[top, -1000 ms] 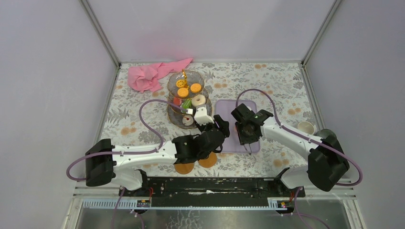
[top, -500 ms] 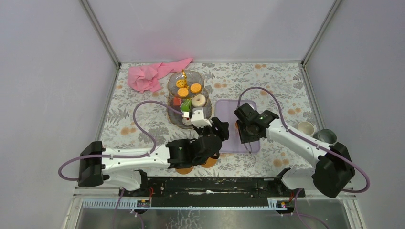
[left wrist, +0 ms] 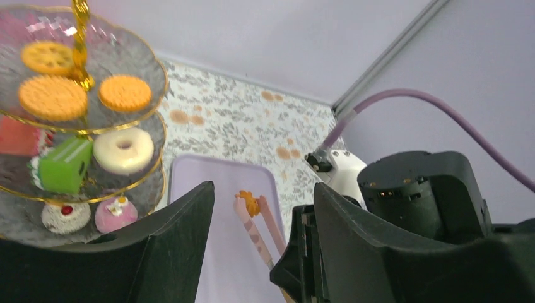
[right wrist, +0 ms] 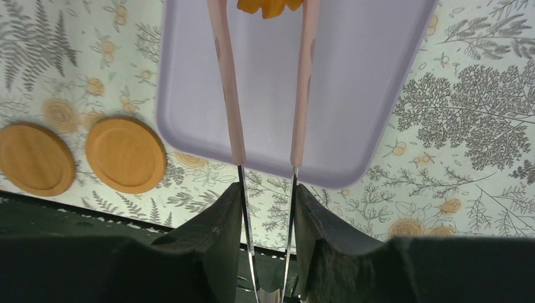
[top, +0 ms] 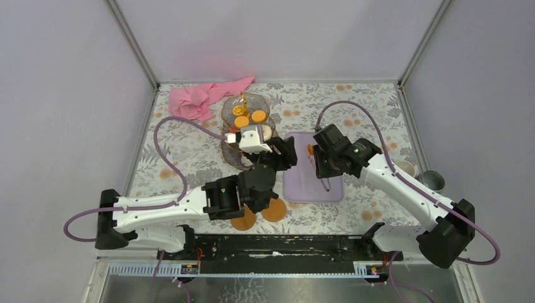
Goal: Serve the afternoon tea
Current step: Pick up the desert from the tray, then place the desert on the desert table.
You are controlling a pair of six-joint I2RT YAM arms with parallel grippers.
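Three-tier clear glass stand with gold stem (top: pixel 226 108) sits upper centre of the overhead frame, every tier loaded. Just right of it, the right gripper (top: pixel 322 166) carries long pink tongs (top: pixel 325 182) above the lilac rectangular tray (top: pixel 296 189), with a small orange biscuit (top: pixel 310 149) pinched at the tips. The left gripper (top: pixel 282 154) hovers between stand and tray.

Left wrist view: its jaws are spread with nothing between them. The stand fills the upper left.

Right wrist view: fingers (right wrist: pixel 214 233) are clamped on the tongs' metal handles at bottom centre. The biscuit is at the top edge.

To do this well, I'd say: hold the squeeze steady, carry the biscuit level, and aim for a bare patch of glass clear of the rim above.
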